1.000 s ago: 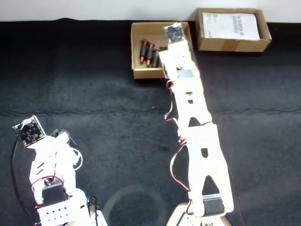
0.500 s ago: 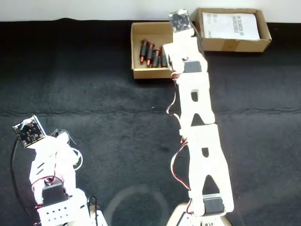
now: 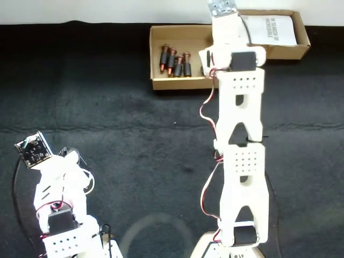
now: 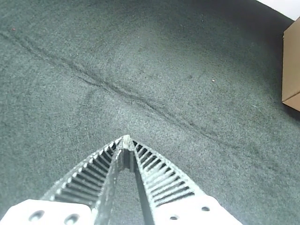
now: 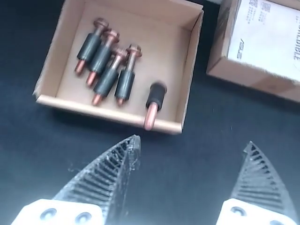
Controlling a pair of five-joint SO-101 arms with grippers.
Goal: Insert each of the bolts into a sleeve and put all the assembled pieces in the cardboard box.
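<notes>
Black felt is covering the table [image 3: 107, 123] you are working over, with a pale wall running along its far edge. Your right arm [image 3: 242, 161] is stretching across it toward the far side, while your left arm [image 3: 59, 199] is sitting folded at the near corner. The cardboard box [image 3: 177, 83] is lying at the far edge, just beside a second box [image 3: 279, 52] holding a printed sheet [image 3: 271, 29]. Your right gripper [image 5: 192, 142] is hanging over the felt just in front of the cardboard box, fingers spread wide and holding nothing. Your left gripper [image 4: 125, 138] is pointing at bare felt, fingers pressed together on nothing. Four assembled pieces [image 5: 108, 70] are lying side by side inside the cardboard box, and a fifth piece [image 5: 153, 105] is lying apart from them, its copper end pointing at the front wall. I am judging the job as good as finished: every bolt and sleeve you are seeing is joined and boxed
</notes>
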